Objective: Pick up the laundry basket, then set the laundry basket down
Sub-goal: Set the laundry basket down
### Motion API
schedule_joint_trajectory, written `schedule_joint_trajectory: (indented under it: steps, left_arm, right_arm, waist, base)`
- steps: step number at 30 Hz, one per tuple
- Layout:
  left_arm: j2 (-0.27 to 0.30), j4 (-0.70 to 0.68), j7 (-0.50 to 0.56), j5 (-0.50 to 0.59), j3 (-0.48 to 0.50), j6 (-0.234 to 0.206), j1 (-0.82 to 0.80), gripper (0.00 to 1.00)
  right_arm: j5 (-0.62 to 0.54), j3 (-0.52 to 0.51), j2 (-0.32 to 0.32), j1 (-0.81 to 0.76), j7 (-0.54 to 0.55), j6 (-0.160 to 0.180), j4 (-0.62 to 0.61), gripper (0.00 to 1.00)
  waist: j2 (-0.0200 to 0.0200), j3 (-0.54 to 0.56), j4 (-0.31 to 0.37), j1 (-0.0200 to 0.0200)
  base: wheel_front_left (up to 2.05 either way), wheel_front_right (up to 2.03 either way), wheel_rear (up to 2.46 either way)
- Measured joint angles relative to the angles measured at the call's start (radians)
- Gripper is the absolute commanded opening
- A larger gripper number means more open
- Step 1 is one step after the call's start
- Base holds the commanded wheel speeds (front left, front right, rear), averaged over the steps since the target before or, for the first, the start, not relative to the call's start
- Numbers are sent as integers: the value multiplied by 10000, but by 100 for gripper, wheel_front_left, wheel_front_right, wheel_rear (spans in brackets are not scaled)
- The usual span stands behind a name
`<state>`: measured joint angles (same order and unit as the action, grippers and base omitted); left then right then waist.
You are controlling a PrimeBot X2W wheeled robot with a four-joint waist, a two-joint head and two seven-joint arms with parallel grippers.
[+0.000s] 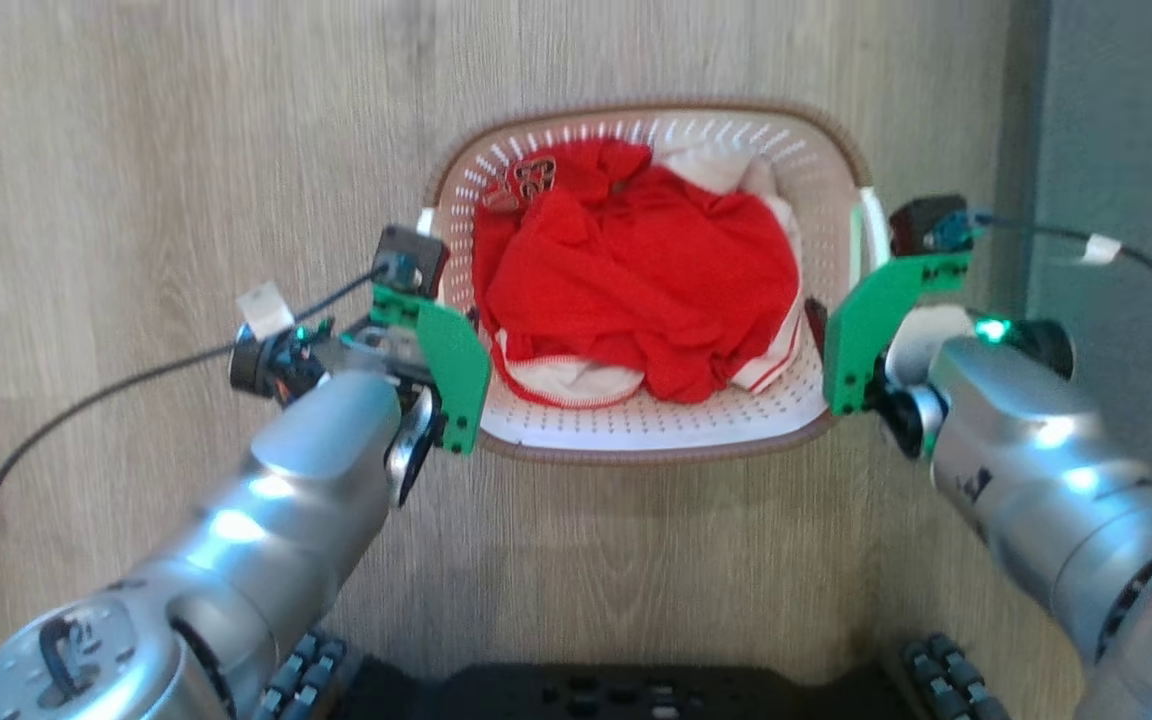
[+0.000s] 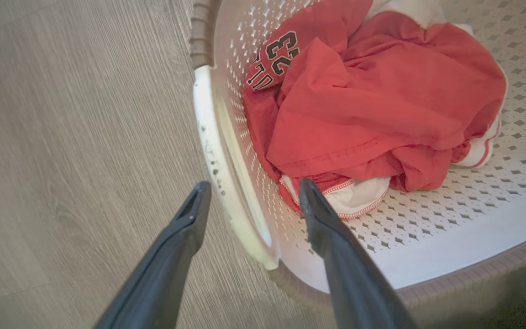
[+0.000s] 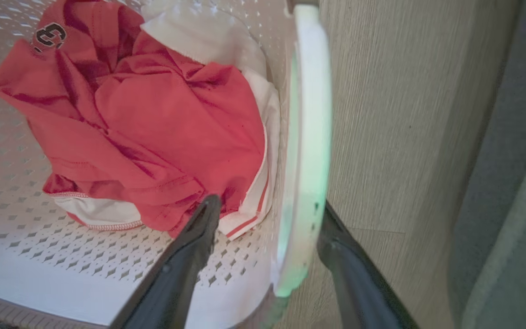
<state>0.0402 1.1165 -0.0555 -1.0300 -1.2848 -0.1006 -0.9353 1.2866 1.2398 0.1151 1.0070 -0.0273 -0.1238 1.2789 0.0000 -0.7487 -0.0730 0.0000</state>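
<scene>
Straddling both basket handles, jaws released

The laundry basket (image 1: pixel 636 425) sits on the wood-look floor (image 1: pixel 136 150) directly ahead, between the two arms, with a crumpled red garment (image 1: pixel 636 270) lying on white cloth (image 1: pixel 576 380) inside it.

The left end effector (image 2: pixel 254 185) is spread wide across the basket's left handle (image 2: pixel 208 132). One finger hangs outside over the floor and the other inside, just above the edge of the clothes. The handle passes between them ungripped, with a gap on each side.

The right end effector (image 3: pixel 268 205) is likewise released around the right handle (image 3: pixel 311 114). Its inner finger is over the perforated wall beside the clothes, and its outer finger is close against the handle's outer face. Whether that finger touches the handle cannot be told.
</scene>
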Motion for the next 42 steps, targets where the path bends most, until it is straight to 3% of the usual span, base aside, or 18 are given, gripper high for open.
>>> schedule_joint_trajectory:
  steps: [18,24,26,29,33,38,42]
  left_arm:
    - [-12,378,-1883,-454,138,318,2011,100]
    - [113,-328,-1935,100,1212,360,2256,100]
    - [293,-1022,-1937,623,1973,203,2449,100]
    - [734,-2165,-1939,1430,3344,-63,3183,100]
    - [1049,-3893,-1939,2617,5344,-148,4582,100]
    - [1016,-6613,-1939,4918,7576,-332,5826,100]
    - [663,-8485,-1983,6157,9102,-169,6768,100]
  right_arm:
    - [1022,-721,10,-2213,-1597,0,-1026,100]
    - [1020,-1005,222,-2564,-2136,0,-1361,100]
    - [938,-1258,236,-2669,-2190,0,-1647,100]
    - [165,-2272,428,-2721,-2207,0,-2324,100]
    - [-1785,-4320,840,-2863,-2209,0,-3350,100]
    - [-4433,-7273,738,-4372,-2211,0,-5614,100]
    - [-6665,-9131,313,-5982,-2211,0,-7427,100]
  waist:
    - [1,3726,114,-1]
    - [1,4823,118,-1]
    - [1,5239,126,-1]
    - [1,5791,157,-1]
    - [1,6344,225,-1]
    - [1,6762,272,-1]
    - [1,6949,241,-1]
  base:
    - [0,0,0]
    - [0,0,0]
    - [0,0,0]
    - [0,0,0]
    - [0,0,0]
    - [0,0,0]
    - [0,0,0]
